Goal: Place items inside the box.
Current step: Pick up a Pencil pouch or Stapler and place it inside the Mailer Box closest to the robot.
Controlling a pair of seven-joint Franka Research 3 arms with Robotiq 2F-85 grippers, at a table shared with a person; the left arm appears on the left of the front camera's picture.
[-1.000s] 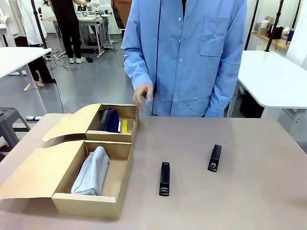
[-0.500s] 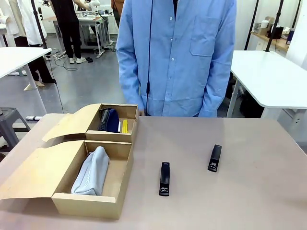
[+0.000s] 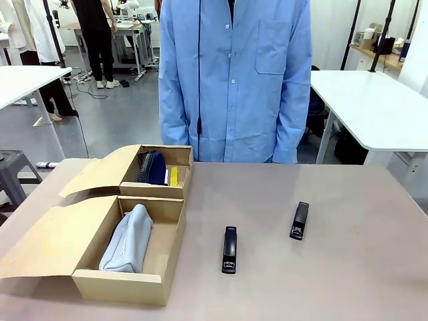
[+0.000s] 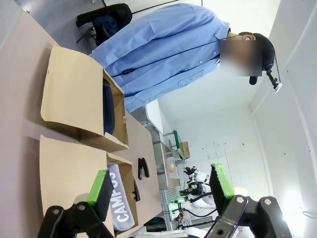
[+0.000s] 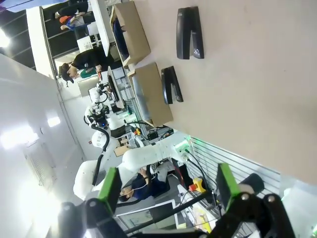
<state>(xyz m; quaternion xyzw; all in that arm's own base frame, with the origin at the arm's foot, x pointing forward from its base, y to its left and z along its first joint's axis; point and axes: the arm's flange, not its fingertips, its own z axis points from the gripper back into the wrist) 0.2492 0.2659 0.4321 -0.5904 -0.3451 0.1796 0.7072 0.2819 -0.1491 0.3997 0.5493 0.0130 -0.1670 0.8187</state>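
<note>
My left gripper and right gripper were wide open, holding nothing. Near stapler and far stapler lay on the table beside the near box; grey pouch sat inside it. Risk: a flat stapler might slip my pads or clip the box wall.

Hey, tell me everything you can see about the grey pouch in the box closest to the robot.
The light grey soft fabric pouch is long and slim, slightly rumpled, with a seam running along its top. It lies lengthwise inside the nearer open brown cardboard box, close to that box's left wall, leaving bare cardboard floor to its right. The left wrist view shows large white letters, CAMPUS, printed along its side. Nothing rests on top of it.
</note>
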